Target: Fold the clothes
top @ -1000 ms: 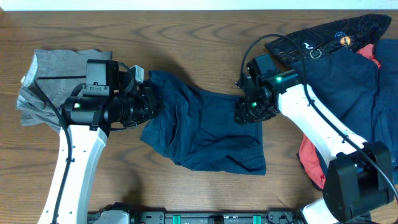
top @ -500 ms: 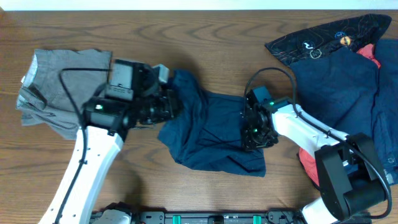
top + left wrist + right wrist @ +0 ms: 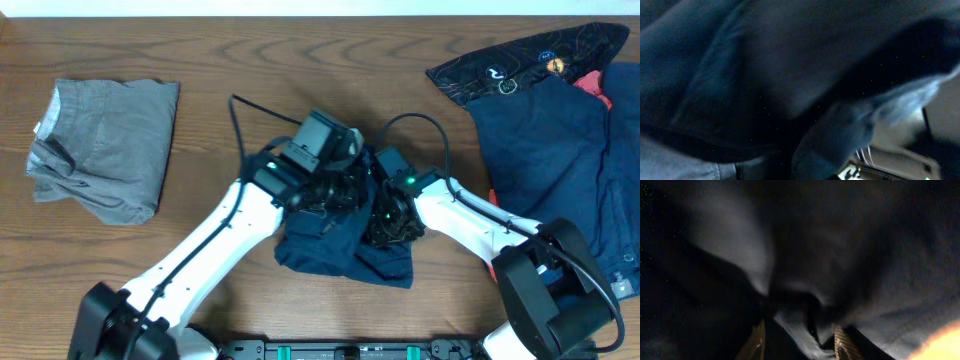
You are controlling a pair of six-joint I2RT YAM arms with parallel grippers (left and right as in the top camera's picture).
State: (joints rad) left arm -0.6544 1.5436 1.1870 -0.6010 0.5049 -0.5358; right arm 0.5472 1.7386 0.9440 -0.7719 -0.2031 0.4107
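Note:
A dark navy garment (image 3: 335, 250) lies bunched at the table's middle. Both grippers meet over its upper part. My left gripper (image 3: 340, 188) is pressed into the cloth; in the left wrist view navy fabric (image 3: 765, 70) fills the frame and hides the fingers. My right gripper (image 3: 385, 215) has its two fingers (image 3: 799, 330) opening over a fold of the same navy cloth. A folded grey garment (image 3: 105, 150) lies at the far left. At the right a pile holds large navy trousers (image 3: 550, 140), a black printed garment (image 3: 530, 55) and a red one (image 3: 497, 262).
The wooden table (image 3: 200, 70) shows between the grey garment and the middle bundle. The left arm (image 3: 200, 260) crosses the front left of the table. The right arm (image 3: 470, 225) runs along the pile's left edge.
My left gripper has swept far to the right, carrying the navy garment's left edge over onto itself. The right gripper shifted slightly left. The garment went from spread out to a compact bundle.

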